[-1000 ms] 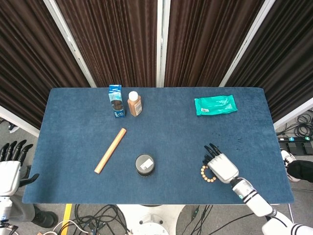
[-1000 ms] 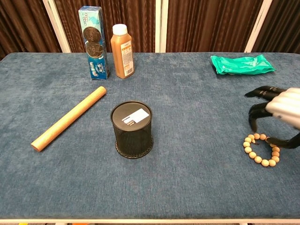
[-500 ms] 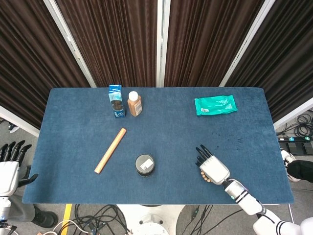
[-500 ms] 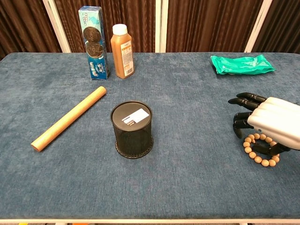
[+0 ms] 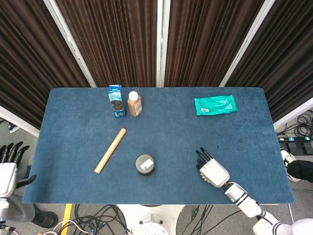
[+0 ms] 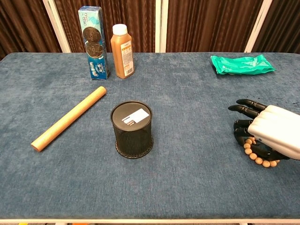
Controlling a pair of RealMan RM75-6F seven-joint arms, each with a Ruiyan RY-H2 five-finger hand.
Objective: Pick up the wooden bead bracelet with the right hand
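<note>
**Colours on the table right now**

Table [image 6: 187, 187] is covered in a deep blue fuzzy cloth. Bracelet [image 6: 255, 156] has light tan wooden beads, and the right hand [image 6: 269, 133] over it is white with black fingers [image 6: 243, 108]. Mesh cup [image 6: 132, 129] is black with a white label. Stick [image 6: 69, 118] is pale orange-tan. Bottle [image 6: 122, 52] is brown with a white cap, box [image 6: 93, 41] blue, packet [image 6: 241, 64] green. Curtains [image 5: 117, 39] are dark brown.

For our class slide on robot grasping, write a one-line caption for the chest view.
Right hand lowered over the wooden bead bracelet on the blue table, fingers closing.
</note>
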